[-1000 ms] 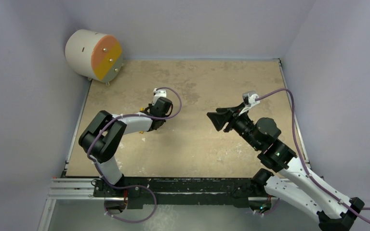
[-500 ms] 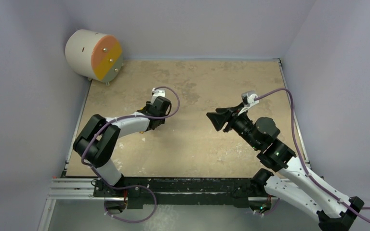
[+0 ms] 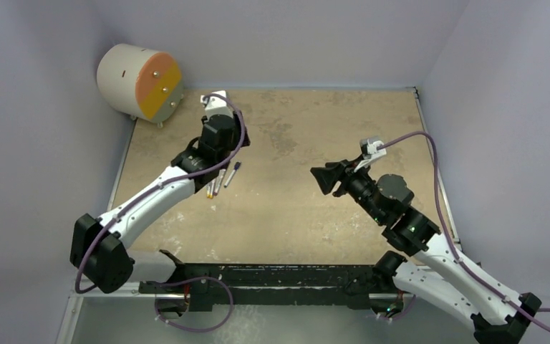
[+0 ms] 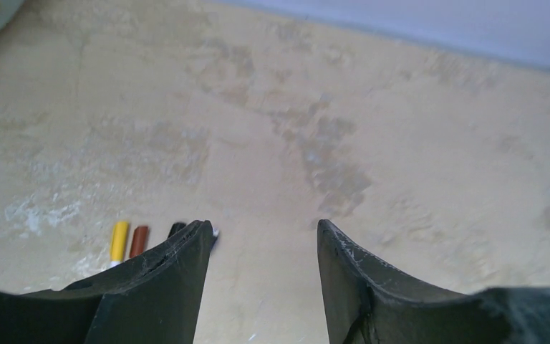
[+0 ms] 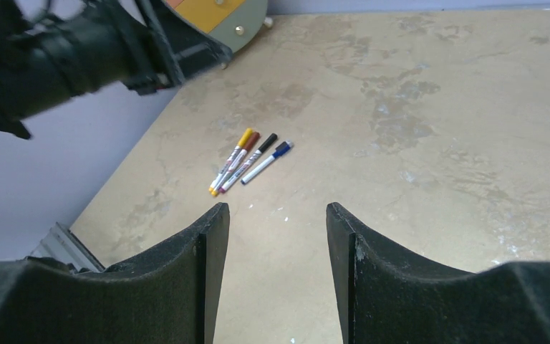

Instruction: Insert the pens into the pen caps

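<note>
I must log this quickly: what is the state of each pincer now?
Left pincer: open, holding nothing.
Right pincer: open, holding nothing.

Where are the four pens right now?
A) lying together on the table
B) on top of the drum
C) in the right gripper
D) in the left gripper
A: the pens lie side by side on the table, while the left gripper and the right gripper are both open and empty.

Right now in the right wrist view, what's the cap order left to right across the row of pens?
yellow cap → red-brown cap → black cap → blue cap
</note>
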Controlling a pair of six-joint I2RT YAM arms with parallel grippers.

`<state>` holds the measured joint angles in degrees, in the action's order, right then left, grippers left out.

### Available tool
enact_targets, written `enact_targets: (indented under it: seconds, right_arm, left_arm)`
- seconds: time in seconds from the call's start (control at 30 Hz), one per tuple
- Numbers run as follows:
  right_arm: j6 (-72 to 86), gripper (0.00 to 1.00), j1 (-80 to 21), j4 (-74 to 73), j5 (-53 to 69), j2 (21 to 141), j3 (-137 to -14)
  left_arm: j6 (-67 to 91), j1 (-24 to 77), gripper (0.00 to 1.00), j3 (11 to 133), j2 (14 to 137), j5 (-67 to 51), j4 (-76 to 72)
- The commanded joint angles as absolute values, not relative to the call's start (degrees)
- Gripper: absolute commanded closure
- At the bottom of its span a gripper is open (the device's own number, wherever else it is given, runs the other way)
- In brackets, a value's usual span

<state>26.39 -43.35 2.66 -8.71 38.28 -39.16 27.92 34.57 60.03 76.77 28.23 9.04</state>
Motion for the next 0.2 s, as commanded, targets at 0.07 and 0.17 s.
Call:
enact_targets:
  seconds: [0.07, 0.17]
  right_arm:
    - [27.5, 0.45, -43.4, 1.3, -12.3, 35.7, -42.1]
    - [27.8, 0.44, -43.4, 0.3, -12.8, 35.4, -42.4]
  left_arm:
    - [33.6, 34.6, 0.46, 63.1, 73.1, 30.5, 10.9]
    - [34.6, 34.6, 0.47, 63.7, 72.4, 30.2, 11.8]
